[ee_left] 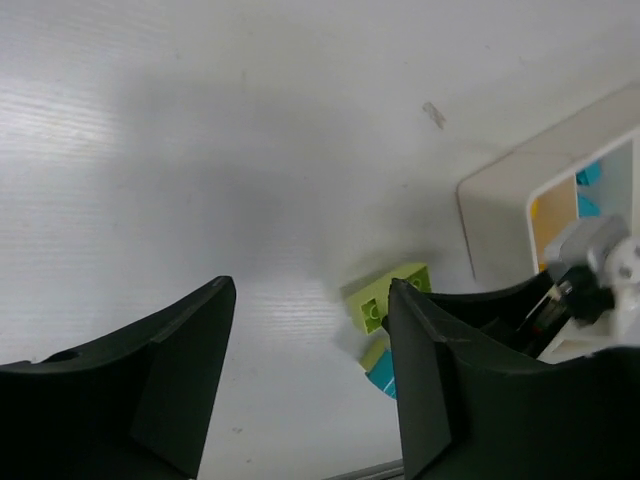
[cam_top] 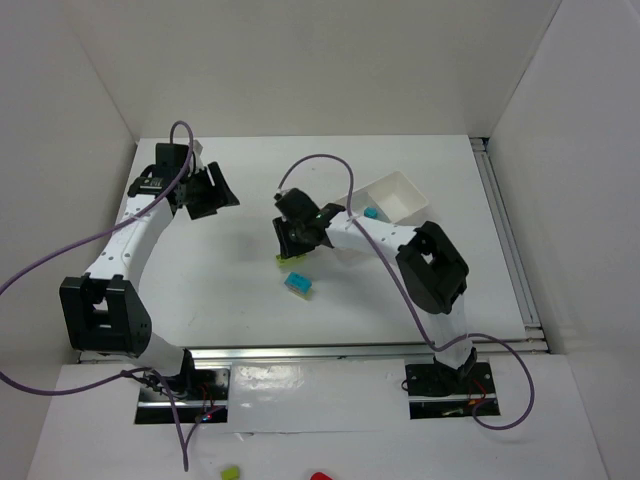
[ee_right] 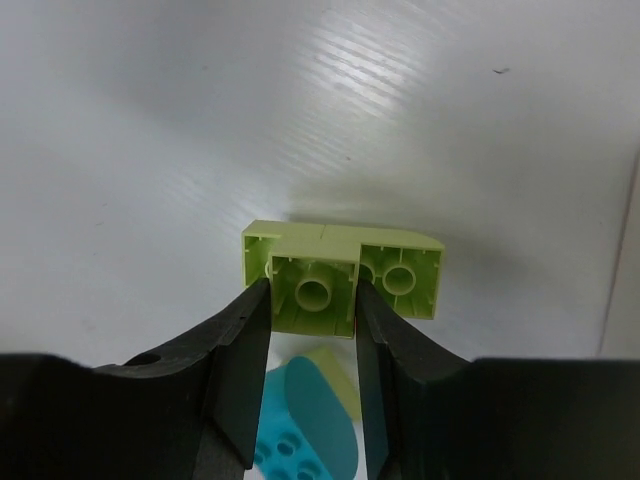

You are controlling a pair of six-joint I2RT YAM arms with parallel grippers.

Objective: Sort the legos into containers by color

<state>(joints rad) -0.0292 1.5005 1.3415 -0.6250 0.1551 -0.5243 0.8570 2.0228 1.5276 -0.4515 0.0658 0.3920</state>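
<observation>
While the left gripper (ee_left: 310, 290) hangs over the far left part of the white table (cam_top: 230, 290), its two black fingers stand well apart with nothing between them. Its wrist camera looks across the table, and the bricks show beyond the right-hand finger.

Near the middle of the table, the right gripper (ee_right: 312, 288) is down at the surface, its jaws clamped on a lime green studded plastic brick (ee_right: 395, 270). That brick is turned on its side, with its hollow underside and round tubes facing the wrist camera. The fingers press on either side of a narrower part, and the rest of the brick sticks out past both fingers. Whether it touches the table or sits just off it, I cannot tell.

Just in front of this gripper, toward the arm bases, a cyan-blue plastic brick (cam_top: 297, 284) rests on the table with a strip of lime green along one side. It lies apart from the clamped brick.

Further right, a white rectangular plastic tray (cam_top: 398, 195) sits at an angle on the far right of the table. The right arm crosses over it, so only its end compartment shows whole. A small cyan-blue brick (cam_top: 372, 213) lies in the tray just beside the arm, but I cannot tell which compartment holds it.
</observation>
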